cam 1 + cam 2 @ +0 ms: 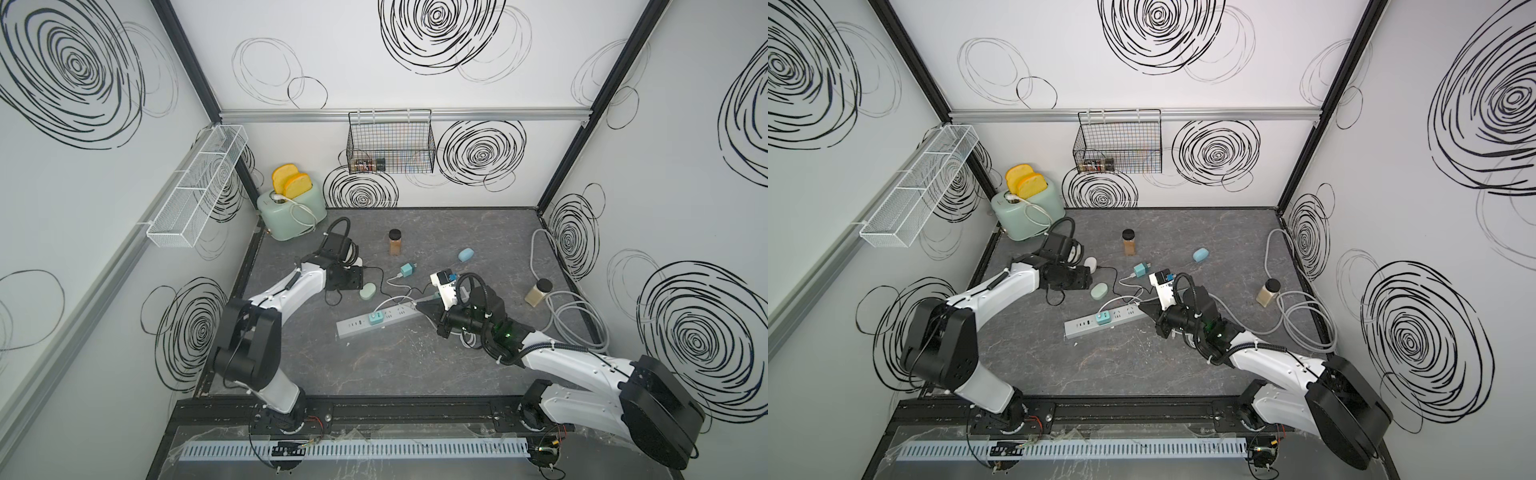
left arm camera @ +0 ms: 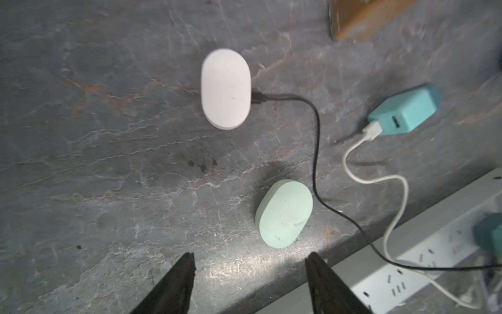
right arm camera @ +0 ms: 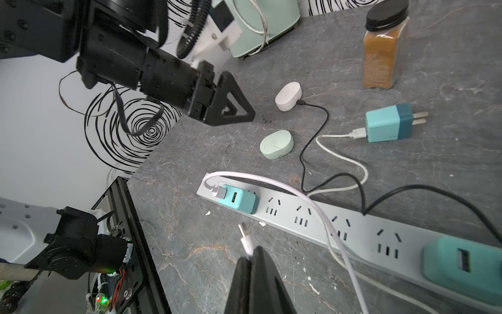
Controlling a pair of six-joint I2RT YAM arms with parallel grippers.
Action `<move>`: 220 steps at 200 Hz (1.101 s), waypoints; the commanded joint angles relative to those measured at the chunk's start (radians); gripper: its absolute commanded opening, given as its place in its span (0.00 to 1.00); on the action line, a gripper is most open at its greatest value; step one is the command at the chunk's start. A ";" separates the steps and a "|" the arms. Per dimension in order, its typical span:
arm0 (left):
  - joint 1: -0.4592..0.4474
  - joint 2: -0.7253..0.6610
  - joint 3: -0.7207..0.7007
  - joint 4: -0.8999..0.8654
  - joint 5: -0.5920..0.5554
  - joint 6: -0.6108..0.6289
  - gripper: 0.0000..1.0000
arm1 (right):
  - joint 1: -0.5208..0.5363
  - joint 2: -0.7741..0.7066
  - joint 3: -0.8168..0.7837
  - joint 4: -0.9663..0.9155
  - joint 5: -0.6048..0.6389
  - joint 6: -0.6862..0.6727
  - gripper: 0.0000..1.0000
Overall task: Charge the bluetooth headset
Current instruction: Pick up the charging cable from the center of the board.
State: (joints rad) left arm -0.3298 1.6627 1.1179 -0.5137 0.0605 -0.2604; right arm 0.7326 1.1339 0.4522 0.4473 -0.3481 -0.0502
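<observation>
**Worktop** (image 1: pixel 395 374): grey, marble-patterned.

1. Power strip (image 3: pixel 298 214): white, lying flat at an angle, nearest the arm bases.
2. Plugged adapter (image 3: pixel 236 199): teal, seated in an end socket of the power strip, with the white cable (image 3: pixel 271 182) running from its port.
3. Right tool (image 3: pixel 251 254): closed, pinching the white cable just behind its free connector; the tip sticks out above the worktop, beside the strip.
4. Green headset case (image 2: pixel 284 213): lid shut, nothing plugged in, flat on the worktop just beyond the strip.
5. Left tool (image 2: pixel 250 262): fingers spread apart and empty, poised above the worktop near the green case.
6. White headset case (image 2: pixel 225 88): further back, with a black cable (image 2: pixel 316 152) plugged into its side.
7. Loose adapter (image 2: pixel 404 112): teal, on its side with prongs bare, carrying a second white lead.
8. Blue case (image 1: pixel 466 254): further back, apart from the rest.
9. Spice jar (image 1: pixel 395 243): upright, black lid.
10. Toaster (image 1: pixel 291 212): mint green, in the rear corner, holding two slices.
</observation>
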 commanded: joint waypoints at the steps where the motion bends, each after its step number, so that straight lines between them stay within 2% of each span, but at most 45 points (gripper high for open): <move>1: -0.050 0.050 0.067 -0.055 -0.081 0.157 0.70 | -0.020 -0.019 -0.023 0.005 -0.057 0.036 0.00; 22: -0.060 0.068 0.085 -0.060 -0.002 0.304 0.70 | -0.029 -0.019 -0.028 0.016 -0.082 0.052 0.00; 69: -0.055 0.072 0.088 -0.053 -0.111 0.437 0.71 | -0.039 -0.014 -0.035 0.040 -0.101 0.066 0.00; 115: 0.003 0.035 -0.028 0.115 0.097 0.613 0.73 | -0.054 -0.015 -0.042 0.042 -0.119 0.084 0.00; 220: -0.040 0.208 0.101 0.034 0.061 0.589 0.72 | -0.061 -0.005 -0.036 0.048 -0.138 0.096 0.00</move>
State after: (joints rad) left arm -0.3630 1.8435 1.1862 -0.4541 0.1158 0.3073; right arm 0.6762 1.1313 0.4198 0.4660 -0.4755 0.0414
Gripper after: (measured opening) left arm 0.722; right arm 0.058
